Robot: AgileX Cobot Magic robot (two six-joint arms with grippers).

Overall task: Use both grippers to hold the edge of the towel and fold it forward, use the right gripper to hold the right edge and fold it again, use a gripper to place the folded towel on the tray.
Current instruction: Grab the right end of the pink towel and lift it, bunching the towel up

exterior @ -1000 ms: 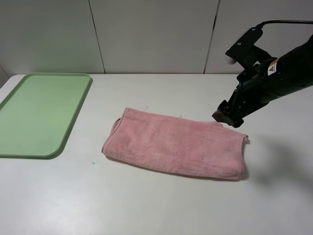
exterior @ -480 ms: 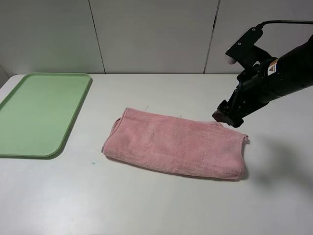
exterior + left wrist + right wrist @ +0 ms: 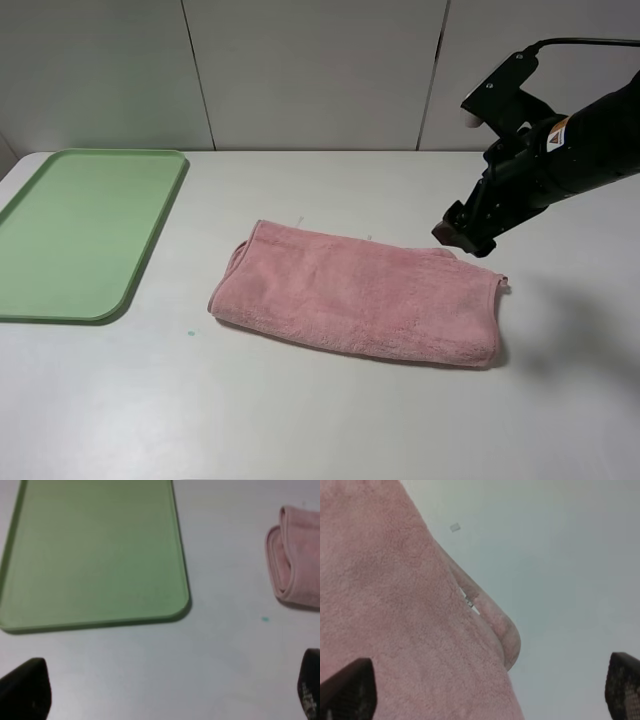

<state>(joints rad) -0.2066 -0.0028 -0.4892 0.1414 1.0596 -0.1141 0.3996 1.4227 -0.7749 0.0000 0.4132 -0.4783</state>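
Observation:
The pink towel (image 3: 355, 295) lies folded once on the white table, long side running left to right. My right gripper (image 3: 462, 238) hovers just above its far right corner, not touching it. In the right wrist view the towel (image 3: 395, 620) lies on the left of the frame and my right gripper (image 3: 485, 687) is open and empty, its fingertips (image 3: 347, 687) wide apart. The green tray (image 3: 80, 230) lies empty at the far left. My left gripper (image 3: 165, 690) is open and empty above bare table, with the tray (image 3: 95, 550) and the towel's left end (image 3: 295, 560) ahead of it. The left arm is out of the exterior view.
A small teal speck (image 3: 187, 332) marks the table near the towel's left front corner. A tiny white scrap (image 3: 455, 527) lies on the table beyond the towel. A grey panelled wall stands behind the table.
My right gripper has shifted only very slightly above the towel's far right corner. The towel and the tray have not moved.

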